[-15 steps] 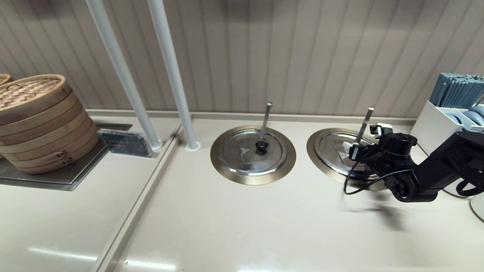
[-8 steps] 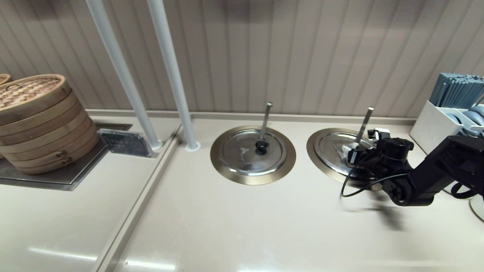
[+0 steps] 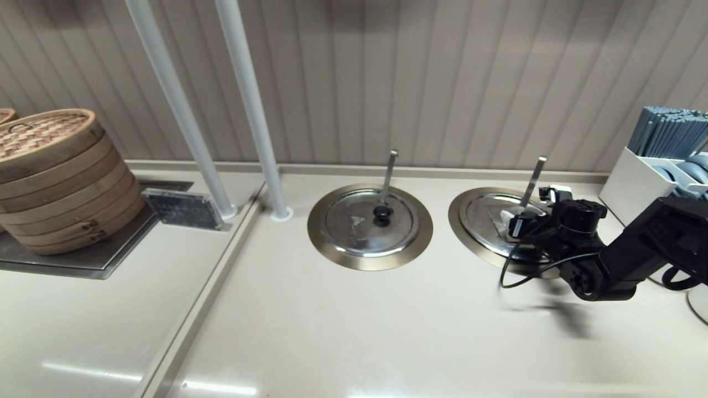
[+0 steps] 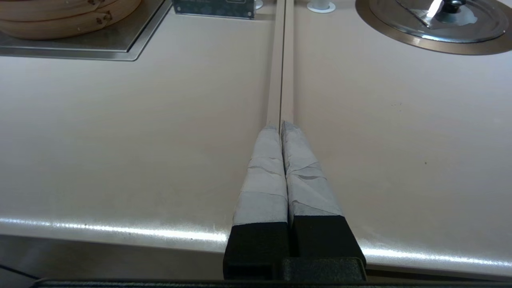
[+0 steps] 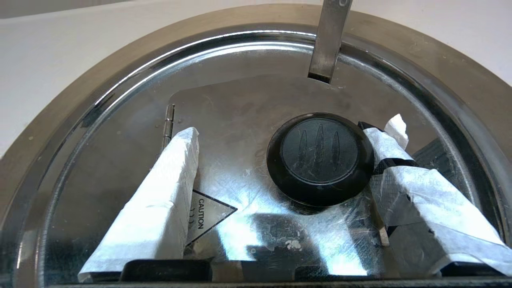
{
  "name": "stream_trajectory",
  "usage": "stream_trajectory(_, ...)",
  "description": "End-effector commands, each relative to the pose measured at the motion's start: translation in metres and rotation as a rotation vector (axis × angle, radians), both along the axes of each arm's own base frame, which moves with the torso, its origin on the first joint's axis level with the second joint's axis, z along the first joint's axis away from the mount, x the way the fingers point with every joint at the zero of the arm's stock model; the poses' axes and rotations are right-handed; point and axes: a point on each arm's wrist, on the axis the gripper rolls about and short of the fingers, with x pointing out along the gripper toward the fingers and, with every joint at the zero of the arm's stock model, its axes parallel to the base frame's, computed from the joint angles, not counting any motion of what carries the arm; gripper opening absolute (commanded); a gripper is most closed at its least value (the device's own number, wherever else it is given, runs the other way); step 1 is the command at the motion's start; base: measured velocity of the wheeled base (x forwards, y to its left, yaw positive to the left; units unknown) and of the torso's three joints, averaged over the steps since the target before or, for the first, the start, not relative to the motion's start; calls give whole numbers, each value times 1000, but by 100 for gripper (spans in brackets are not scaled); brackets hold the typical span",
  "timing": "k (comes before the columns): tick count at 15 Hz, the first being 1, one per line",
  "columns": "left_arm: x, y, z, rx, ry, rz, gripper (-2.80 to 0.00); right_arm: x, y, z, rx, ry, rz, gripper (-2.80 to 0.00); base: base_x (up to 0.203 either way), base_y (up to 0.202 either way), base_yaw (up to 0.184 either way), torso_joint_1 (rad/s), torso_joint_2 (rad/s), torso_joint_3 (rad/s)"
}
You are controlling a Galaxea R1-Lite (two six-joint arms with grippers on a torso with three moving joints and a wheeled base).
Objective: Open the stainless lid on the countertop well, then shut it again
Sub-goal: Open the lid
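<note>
The stainless lid (image 3: 480, 216) lies flat and closed in the countertop well, whose bronze rim ring (image 3: 458, 224) surrounds it. Its ladle handle (image 3: 534, 176) with a blocky tip sticks up at the back. My right gripper (image 3: 511, 220) is low over the lid and hides the knob in the head view. In the right wrist view the gripper (image 5: 292, 134) is open around the black knob (image 5: 320, 156). One taped finger (image 5: 390, 148) touches the knob's side; the other (image 5: 168, 180) stands well apart, near the flap hinge (image 5: 168, 124). My left gripper (image 4: 280, 126) is shut and empty, parked over the counter's front edge.
The twin lid (image 3: 369, 222) with a slim ladle handle (image 3: 389, 171) sits to the left in its own ringed well. Bamboo steamers (image 3: 55, 177) stand far left, two white poles (image 3: 260, 138) rise behind, and a white utensil holder (image 3: 658, 166) stands at far right.
My right gripper has moved a little to the left and lower over the lid, bringing its fingers around the knob. The lid has stayed closed and the left arm has not moved.
</note>
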Motion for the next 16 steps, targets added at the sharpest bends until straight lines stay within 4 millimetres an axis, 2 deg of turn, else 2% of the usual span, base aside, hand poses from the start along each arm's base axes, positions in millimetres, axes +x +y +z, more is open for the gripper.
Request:
stream_trajectory(1, 0, 0, 0, 0, 1, 1, -280, -2, 2, 9, -1, -24, 3, 0, 0, 0, 0, 0, 0, 0)
stream_trajectory(9, 0, 0, 0, 0, -1, 1, -280, -8, 18, 24, 1, -47, 37, 0, 0, 0, 0, 0, 0, 0)
stream_trajectory(16, 0, 0, 0, 0, 0, 1, -280, -13, 48, 36, -3, -72, 63, 0, 0, 0, 0, 0, 0, 0)
